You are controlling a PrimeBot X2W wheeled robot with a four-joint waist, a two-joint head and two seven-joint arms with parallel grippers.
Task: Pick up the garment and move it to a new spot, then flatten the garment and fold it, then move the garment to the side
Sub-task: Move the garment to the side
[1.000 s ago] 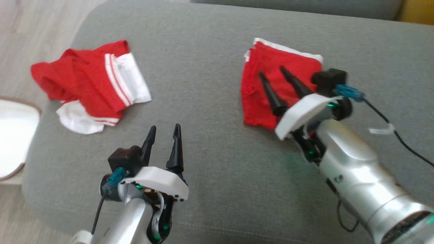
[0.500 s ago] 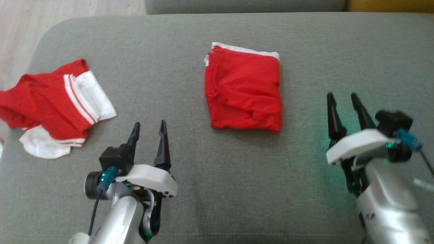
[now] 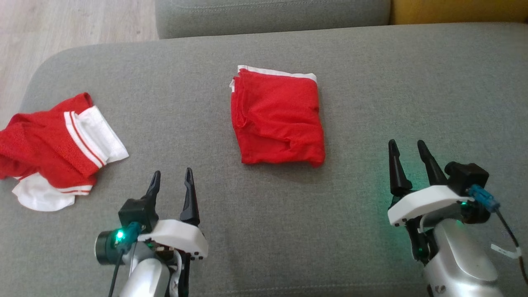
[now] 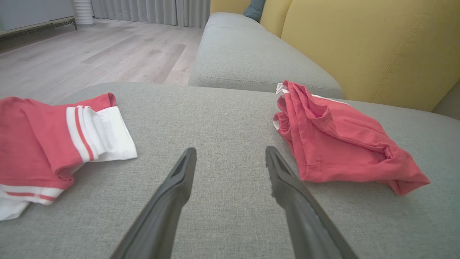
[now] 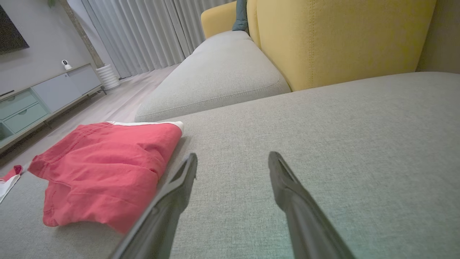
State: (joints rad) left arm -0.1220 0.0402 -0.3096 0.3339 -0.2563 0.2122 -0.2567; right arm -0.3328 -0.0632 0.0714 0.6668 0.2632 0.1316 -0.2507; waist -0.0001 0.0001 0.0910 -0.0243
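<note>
Head overhead, wrists low — sharing folded garment (image 3: pixel 277 117)

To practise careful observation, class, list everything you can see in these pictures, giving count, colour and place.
folded garment: one, red with a white edge, middle of the seat cushion
crumpled garment: one, red and white, striped, left end of that cushion
seat cushion: one, grey, under both garments
second cushion: one, grey, beyond the first
backrest: one, yellow, behind the cushions
floor: one, pale wood, left of the sofa
curtains: one run, pale grey, far side of the room
left gripper: one, dark fingers, open, lower left
right gripper: one, dark fingers, open, lower right
</note>
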